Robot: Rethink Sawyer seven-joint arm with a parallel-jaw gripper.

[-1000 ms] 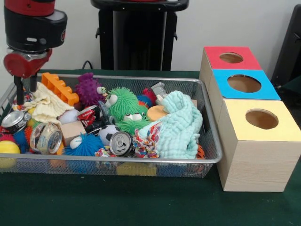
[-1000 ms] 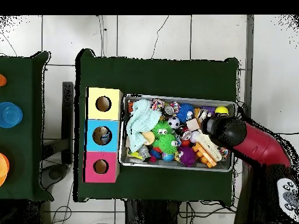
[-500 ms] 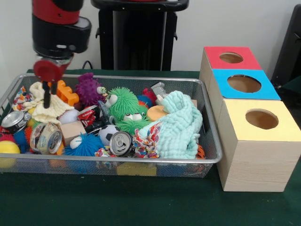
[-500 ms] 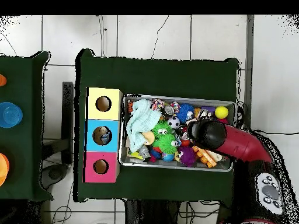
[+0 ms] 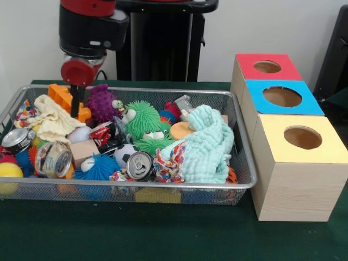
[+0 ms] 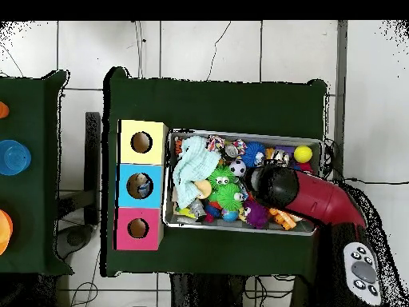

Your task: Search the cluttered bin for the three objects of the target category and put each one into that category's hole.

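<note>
Gripper (image 5: 78,103) hangs in front of the orange block (image 5: 61,97) at the bin's (image 5: 163,187) ten o'clock; finger state unclear; descending here risks snagging the cream cloth (image 5: 53,122)

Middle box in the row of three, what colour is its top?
Blue top on the middle wooden box, clearest in the front view.

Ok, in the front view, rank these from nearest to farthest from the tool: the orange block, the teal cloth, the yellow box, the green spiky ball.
1. Orange block: right beside the tool, at the bin's back left.
2. Green spiky ball: mid-bin, to the right.
3. Teal cloth: at the bin's right end.
4. Yellow box: outside the bin, far right.
</note>
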